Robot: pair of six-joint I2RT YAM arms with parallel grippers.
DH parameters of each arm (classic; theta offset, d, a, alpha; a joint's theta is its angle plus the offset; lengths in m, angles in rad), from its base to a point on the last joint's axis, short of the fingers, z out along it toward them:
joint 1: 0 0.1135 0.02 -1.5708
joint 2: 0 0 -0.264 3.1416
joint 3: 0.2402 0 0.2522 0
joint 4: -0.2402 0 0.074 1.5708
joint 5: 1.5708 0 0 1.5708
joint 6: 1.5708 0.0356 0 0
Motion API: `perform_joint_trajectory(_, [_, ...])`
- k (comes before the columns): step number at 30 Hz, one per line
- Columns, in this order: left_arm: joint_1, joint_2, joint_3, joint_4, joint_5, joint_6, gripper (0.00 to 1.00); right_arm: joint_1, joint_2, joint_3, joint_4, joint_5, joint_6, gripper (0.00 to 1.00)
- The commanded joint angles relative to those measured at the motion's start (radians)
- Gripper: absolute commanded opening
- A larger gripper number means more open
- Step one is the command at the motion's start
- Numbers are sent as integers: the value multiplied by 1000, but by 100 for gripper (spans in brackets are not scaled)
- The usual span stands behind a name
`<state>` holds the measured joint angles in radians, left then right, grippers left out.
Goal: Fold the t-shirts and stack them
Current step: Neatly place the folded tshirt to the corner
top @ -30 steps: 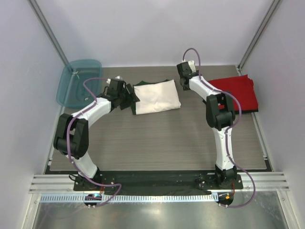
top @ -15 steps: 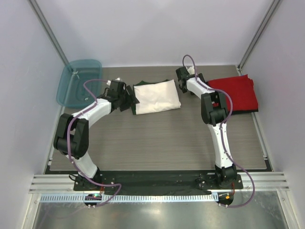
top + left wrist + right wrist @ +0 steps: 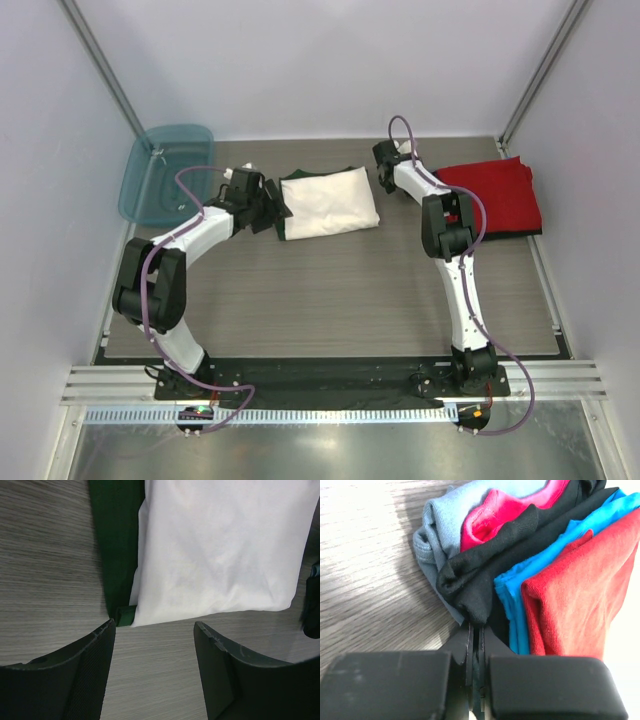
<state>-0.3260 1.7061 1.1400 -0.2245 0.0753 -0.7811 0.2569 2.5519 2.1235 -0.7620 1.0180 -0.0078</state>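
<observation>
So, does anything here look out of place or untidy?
Yes. The teal plastic tub sits partly past the grey wooden table's far-left corner. The stack of folded shirts at far right has bunched, uneven corners, its grey, pink, black, blue and red layers not lined up.

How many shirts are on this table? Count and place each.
6: white shirt at centre; five stacked at right: grey, pink, black, blue, red on top. Others may be hidden.

Tub (image 3: 165,172) far left; folded shirt (image 3: 330,202) centre; shirt stack (image 3: 495,195) right.
</observation>
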Motion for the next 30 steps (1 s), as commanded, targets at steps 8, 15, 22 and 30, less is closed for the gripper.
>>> perform_joint_trajectory(8, [4, 0, 17, 31, -2, 8, 65, 117, -107, 61, -68, -160, 104, 1])
perform_joint_trajectory(15, [11, 4, 17, 34, -6, 20, 65, 143, -120, 168, -112, -394, 204, 39])
perform_joint_trajectory(22, [16, 6, 15, 36, -42, 43, 69, 139, -286, 70, 6, -529, 265, 64])
perform_joint_trajectory(30, [35, -3, 9, 117, -23, 69, 82, 127, -436, -100, 136, -691, 324, 72])
